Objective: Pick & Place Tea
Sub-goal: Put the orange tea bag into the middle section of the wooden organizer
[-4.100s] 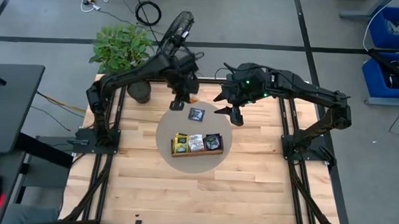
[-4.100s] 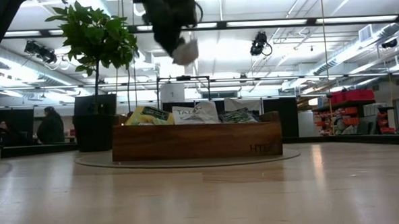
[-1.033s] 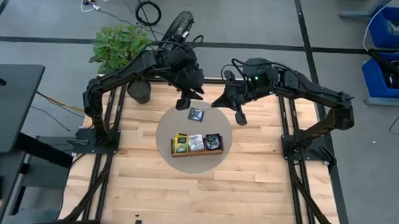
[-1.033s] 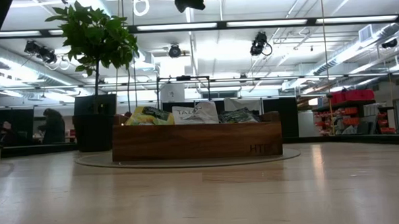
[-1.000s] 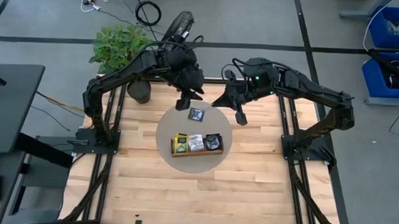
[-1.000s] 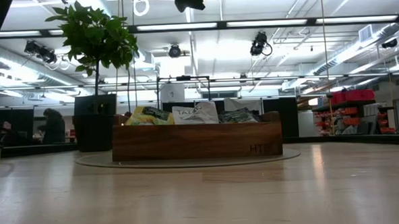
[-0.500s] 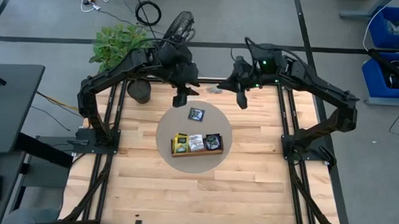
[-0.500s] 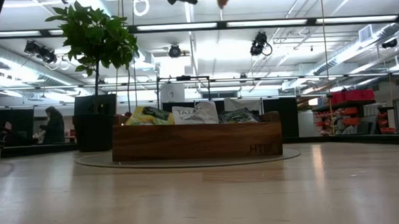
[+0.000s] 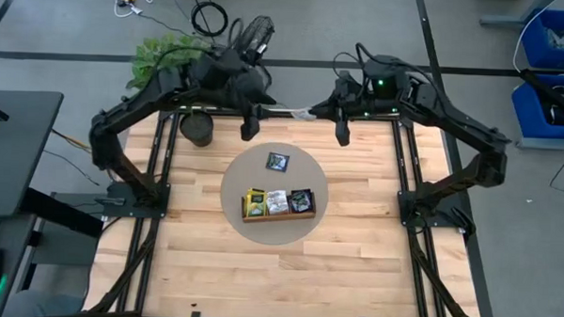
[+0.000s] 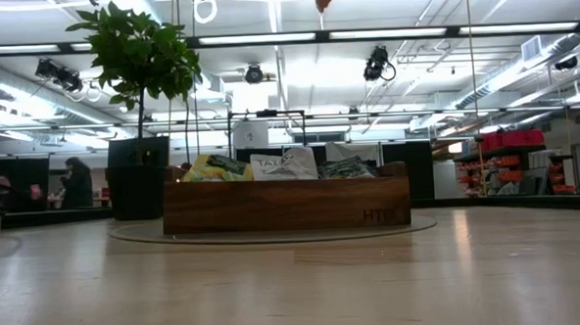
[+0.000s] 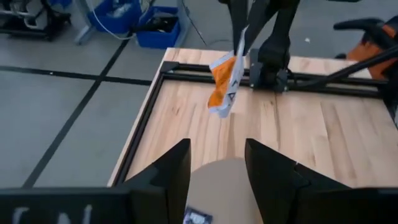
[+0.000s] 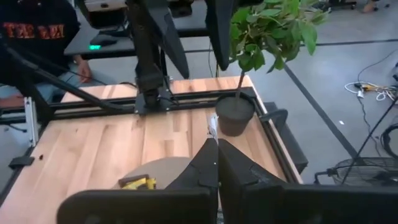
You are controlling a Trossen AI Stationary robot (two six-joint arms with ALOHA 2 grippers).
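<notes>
We found both arms raised over the far edge of the table (image 9: 353, 265), facing each other. The right gripper (image 11: 244, 37) was clenched on an orange tea packet (image 11: 224, 87), which hung from its fingertips above the bare wood near the far frame rail; in the overhead view that packet showed only as a small pale sliver (image 9: 301, 112) between the two arms. The left gripper (image 11: 217, 171) stood just opposite, its fingers (image 11: 177, 171) parted and released, holding nothing. On the round grey mat (image 9: 239, 181) in the middle of the table sat the wooden tray (image 9: 278, 215), its three compartments filled with a yellow packet (image 9: 255, 203), a white packet (image 9: 278, 202) and a dark green packet (image 9: 301, 200). A dark blue packet (image 9: 278, 161) lay flat on the mat, apart from the tray and on its far side. A potted plant (image 9: 172, 65) stood at the table's far left corner. A person (image 12: 37, 37) in a dark shirt sat beyond the table.
</notes>
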